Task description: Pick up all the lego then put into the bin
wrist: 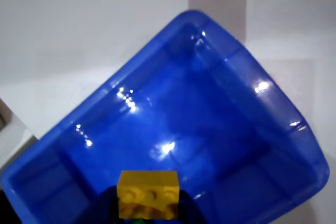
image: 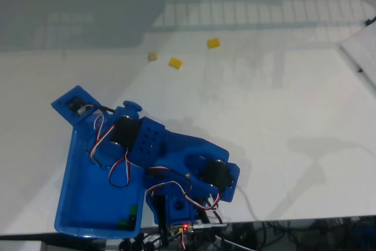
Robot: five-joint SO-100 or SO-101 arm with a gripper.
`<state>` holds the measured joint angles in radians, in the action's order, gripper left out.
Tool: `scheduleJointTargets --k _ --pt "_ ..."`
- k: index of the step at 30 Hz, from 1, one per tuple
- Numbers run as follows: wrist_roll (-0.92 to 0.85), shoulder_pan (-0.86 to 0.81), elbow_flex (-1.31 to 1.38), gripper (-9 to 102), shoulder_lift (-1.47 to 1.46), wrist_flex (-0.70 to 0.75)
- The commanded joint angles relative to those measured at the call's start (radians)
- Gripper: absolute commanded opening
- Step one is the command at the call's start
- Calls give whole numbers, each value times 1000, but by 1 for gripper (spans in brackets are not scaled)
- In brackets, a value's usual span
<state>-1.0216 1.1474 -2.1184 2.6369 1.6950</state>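
In the wrist view the fingers (wrist: 148, 211), dim and seemingly narrow, pinch a yellow lego (wrist: 148, 195) above the blue bin (wrist: 220, 129).

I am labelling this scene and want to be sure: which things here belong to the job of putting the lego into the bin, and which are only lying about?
Belongs to the job:
- yellow lego held in the gripper over the bin
- two yellow lego on the table
- pale tan lego

Only lying about:
- small green and dark pieces in the bin
- white sheet at the right edge of the fixed view
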Motion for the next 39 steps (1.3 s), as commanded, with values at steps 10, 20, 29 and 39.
scheduleJointTargets --k 10,20,29,39 --pt "-40 -72 8 40 -8 -26" --pt "-137 -827 60 40 -233 -413" --pt "-291 -1269 37 40 -532 -804" --pt "-293 -1407 37 39 -808 -1005"
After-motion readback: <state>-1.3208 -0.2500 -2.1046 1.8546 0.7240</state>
